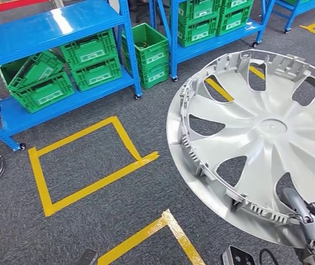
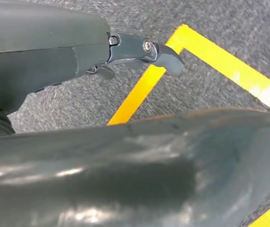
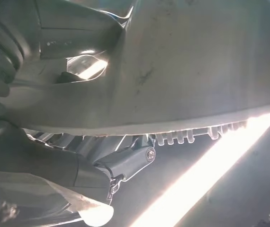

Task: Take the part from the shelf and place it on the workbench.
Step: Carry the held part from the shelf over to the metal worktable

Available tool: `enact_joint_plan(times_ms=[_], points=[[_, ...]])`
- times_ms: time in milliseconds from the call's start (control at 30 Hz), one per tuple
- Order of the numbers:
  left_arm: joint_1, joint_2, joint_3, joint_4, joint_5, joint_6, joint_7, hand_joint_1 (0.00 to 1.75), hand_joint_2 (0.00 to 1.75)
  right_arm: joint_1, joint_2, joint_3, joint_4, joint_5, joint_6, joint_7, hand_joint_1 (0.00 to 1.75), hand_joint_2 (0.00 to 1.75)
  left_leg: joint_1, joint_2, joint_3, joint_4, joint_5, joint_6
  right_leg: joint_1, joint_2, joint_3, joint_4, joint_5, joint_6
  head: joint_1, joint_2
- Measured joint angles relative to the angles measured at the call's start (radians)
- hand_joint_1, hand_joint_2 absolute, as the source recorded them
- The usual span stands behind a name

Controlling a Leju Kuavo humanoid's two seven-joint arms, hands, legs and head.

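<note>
Right hand point(image 1: 312, 223) grips the lower rim of a silver wheel cover point(image 1: 264, 138), its dark fingers point(image 1: 297, 207) hooked over the ribbed inner edge at the lower right of the head view. Held tilted above the grey carpet point(image 1: 105, 221), the part shows its hollow back, with curved spokes and a round hub, and is carried clear of the blue shelves point(image 1: 47, 27) that stand well beyond it. From the right wrist view, the cover's pale rim point(image 3: 198, 71) spans the frame, a row of small clips along its edge, and the hand's point(image 3: 101, 170) fingers press against the underside. Left hand point(image 2: 90, 56) hangs over the carpet beside a strip of yellow floor tape point(image 2: 144, 90), one dark finger point(image 2: 151, 52) stretched out with nothing in it; whether its other fingers are spread or curled cannot be told. Green crates point(image 1: 91, 58) sit on the lower shelf and on the floor, and yellow tape point(image 1: 85, 165) marks rectangles on the carpet
</note>
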Motion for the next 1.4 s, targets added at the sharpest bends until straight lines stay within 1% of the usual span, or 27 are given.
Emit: enact_joint_plan(times_ms=[33,100,167,200,233,267,300,367,433,500,533,567,600,667,733,800,867,933,967,1000,1033,1067,1100,1167,1233,1333,1400], points=[[0.000,-0.001,0.000,0.000,-0.001,0.000,0.000,0.00,0.00,0.003,0.000,-0.002,-0.002,0.000,0.000,0.001,1.75,1.75,0.000,-0.002,0.002,0.003,0.010,0.004,0.002,0.013,-0.001,0.000,0.002,0.000,0.000,0.000],[-0.001,-0.001,0.000,-0.001,-0.003,0.000,0.000,0.00,0.00,0.009,0.000,-0.007,-0.008,0.000,0.000,0.001,1.75,1.75,-0.003,-0.022,0.054,-0.100,0.075,0.021,0.006,0.040,-0.001,0.000,0.005,0.001,0.000,0.000],[-0.002,0.002,0.000,-0.001,-0.006,0.001,0.000,0.00,0.00,0.012,0.000,-0.012,-0.015,0.000,0.000,0.001,1.75,1.75,-0.005,-0.080,0.111,-0.224,0.125,0.044,0.004,0.065,-0.005,0.000,0.010,0.006,0.003,0.000],[-0.003,0.003,0.000,-0.002,-0.007,0.001,0.000,0.00,0.00,0.013,0.001,-0.015,-0.018,0.000,0.000,0.002,1.75,1.75,-0.007,-0.102,0.125,-0.257,0.133,0.052,0.000,0.076,-0.010,0.000,0.014,0.011,0.002,0.000],[-0.003,0.003,0.000,-0.002,-0.008,0.002,0.000,0.00,0.00,0.013,0.001,-0.018,-0.022,0.000,0.000,0.002,1.75,1.75,-0.009,-0.110,0.129,-0.270,0.131,0.057,-0.004,0.088,-0.016,-0.001,0.018,0.019,0.002,0.000],[-0.004,0.001,0.000,-0.003,-0.009,0.002,0.000,0.00,0.00,0.014,0.002,-0.022,-0.026,0.000,0.000,0.002,1.75,1.75,-0.011,-0.098,0.130,-0.279,0.134,0.057,-0.007,0.101,-0.021,-0.003,0.023,0.027,0.000,0.000],[-0.006,0.000,0.000,-0.004,-0.009,0.002,0.000,0.00,0.00,0.016,0.002,-0.025,-0.031,0.000,0.000,0.003,1.75,1.75,-0.010,-0.084,0.132,-0.289,0.137,0.055,-0.007,0.101,-0.028,-0.003,0.026,0.032,-0.002,0.000],[-0.007,-0.003,0.000,-0.005,-0.010,0.002,0.000,0.00,0.00,0.018,0.002,-0.031,-0.037,0.000,0.000,0.003,1.75,1.75,-0.005,-0.054,0.138,-0.311,0.148,0.053,-0.004,0.053,-0.053,0.030,0.002,0.040,0.004,0.000],[-0.004,-0.004,0.000,-0.006,-0.011,0.002,0.000,0.00,0.00,0.016,0.002,-0.035,-0.039,0.000,0.000,0.003,1.75,1.75,-0.003,-0.021,0.139,-0.318,0.152,0.054,-0.002,-0.009,-0.104,0.138,-0.061,0.048,0.010,0.000],[-0.001,-0.005,0.000,-0.006,-0.011,0.002,0.000,0.00,0.00,0.015,0.002,-0.037,-0.040,0.000,0.000,0.003,1.75,1.75,-0.004,0.012,0.136,-0.317,0.153,0.054,-0.005,-0.025,-0.149,0.247,-0.105,0.058,0.010,0.000],[-0.001,-0.006,0.000,-0.006,-0.011,0.002,0.000,0.00,0.00,0.016,0.002,-0.039,-0.040,0.000,0.000,0.003,1.75,1.75,-0.003,0.027,0.135,-0.316,0.152,0.053,-0.007,-0.028,-0.149,0.257,-0.102,0.062,0.011,0.000],[-0.001,-0.007,0.000,-0.006,-0.011,0.002,0.000,0.00,0.00,0.016,0.002,-0.041,-0.040,0.000,0.000,0.003,1.75,1.75,-0.003,0.041,0.135,-0.314,0.151,0.051,-0.010,-0.034,-0.126,0.226,-0.081,0.065,0.011,0.000],[-0.002,-0.008,0.000,-0.006,-0.011,0.002,0.000,0.00,0.00,0.017,0.002,-0.043,-0.040,0.000,0.000,0.003,1.75,1.75,-0.002,0.053,0.134,-0.310,0.149,0.048,-0.012,-0.046,-0.084,0.161,-0.051,0.068,0.011,0.000],[-0.004,-0.008,0.000,-0.006,-0.012,0.002,0.000,0.00,0.00,0.016,0.002,-0.045,-0.041,0.000,0.000,0.003,1.75,1.75,-0.005,0.074,0.132,-0.299,0.141,0.035,-0.010,-0.078,-0.006,0.033,-0.017,0.063,0.011,0.000],[-0.006,-0.007,0.000,-0.006,-0.012,0.004,0.000,0.00,0.00,0.016,0.002,-0.047,-0.042,0.000,0.000,0.003,1.75,1.75,-0.009,0.088,0.132,-0.290,0.137,0.023,-0.005,-0.086,0.017,-0.005,-0.017,0.048,0.010,0.000],[-0.008,-0.007,0.000,-0.007,-0.013,0.005,0.000,0.00,0.00,0.018,0.004,-0.050,-0.043,0.000,0.000,0.005,1.75,1.75,-0.008,0.097,0.134,-0.287,0.135,0.013,-0.005,-0.066,0.012,-0.003,-0.012,0.033,0.009,0.000],[-0.008,-0.006,0.000,-0.007,-0.014,0.006,0.000,0.00,0.00,0.019,0.005,-0.053,-0.045,0.000,0.000,0.006,1.75,1.75,-0.003,0.066,0.123,-0.256,0.105,0.005,-0.008,-0.049,0.008,-0.004,-0.007,0.021,0.007,0.000],[-0.005,-0.005,0.000,-0.007,-0.016,0.006,0.000,0.00,0.00,0.018,0.005,-0.055,-0.046,0.000,0.000,0.006,1.75,1.75,0.000,0.017,0.080,-0.148,0.038,0.000,-0.009,-0.032,0.004,-0.005,-0.002,0.013,0.003,0.000],[-0.003,-0.005,0.000,-0.007,-0.016,0.006,0.001,0.00,0.00,0.018,0.005,-0.056,-0.046,0.000,0.000,0.006,1.75,1.75,0.000,0.004,0.049,-0.077,0.004,0.000,-0.008,-0.022,0.002,-0.004,-0.001,0.010,0.003,0.000],[0.000,-0.006,0.000,-0.007,-0.017,0.006,0.001,0.00,0.00,0.018,0.005,-0.057,-0.046,0.000,0.000,0.005,1.75,1.75,0.000,0.000,0.026,-0.022,-0.014,0.001,-0.006,-0.010,0.000,-0.004,0.001,0.008,0.003,0.000],[0.001,-0.006,0.000,-0.007,-0.018,0.006,0.002,0.00,0.00,0.018,0.005,-0.057,-0.046,0.000,0.000,0.005,1.75,1.75,0.000,-0.002,0.015,0.001,-0.012,0.003,-0.004,0.003,-0.001,-0.004,0.002,0.007,0.003,0.000],[0.002,-0.006,0.000,-0.007,-0.018,0.006,0.003,0.00,0.00,0.018,0.005,-0.058,-0.046,0.000,0.000,0.004,1.75,1.75,0.000,-0.005,0.022,-0.014,0.008,0.007,-0.002,0.016,-0.001,-0.004,0.003,0.006,0.003,0.000],[0.001,-0.006,0.000,-0.007,-0.019,0.006,0.003,0.00,0.00,0.018,0.005,-0.059,-0.046,0.000,0.000,0.003,1.75,1.75,-0.001,-0.013,0.046,-0.066,0.045,0.013,-0.001,0.030,-0.001,-0.004,0.004,0.007,0.003,0.000],[0.001,-0.004,0.000,-0.007,-0.019,0.004,0.004,0.00,0.00,0.018,0.005,-0.060,-0.046,0.000,0.000,-0.002,1.75,1.75,-0.002,-0.056,0.104,-0.199,0.110,0.029,-0.001,0.054,-0.001,-0.003,0.006,0.011,0.003,0.000],[-0.001,-0.002,0.000,-0.007,-0.021,0.002,0.006,0.00,0.00,0.016,0.005,-0.061,-0.045,0.000,0.000,-0.007,1.75,1.75,-0.004,-0.086,0.133,-0.272,0.126,0.038,-0.004,0.075,-0.010,-0.002,0.012,0.020,0.001,0.000],[-0.006,-0.005,0.000,-0.007,-0.022,0.000,0.008,0.00,0.00,0.019,0.005,-0.062,-0.045,0.000,0.000,-0.011,1.75,1.75,-0.005,-0.063,0.138,-0.292,0.128,0.040,-0.009,0.095,-0.027,-0.004,0.021,0.040,-0.002,0.000],[-0.006,-0.006,0.001,-0.008,-0.022,-0.001,0.008,0.00,0.00,0.021,0.005,-0.062,-0.045,0.000,0.000,-0.012,1.75,1.75,-0.001,-0.037,0.142,-0.308,0.139,0.043,-0.004,0.059,-0.057,0.043,-0.011,0.047,0.004,0.000]])
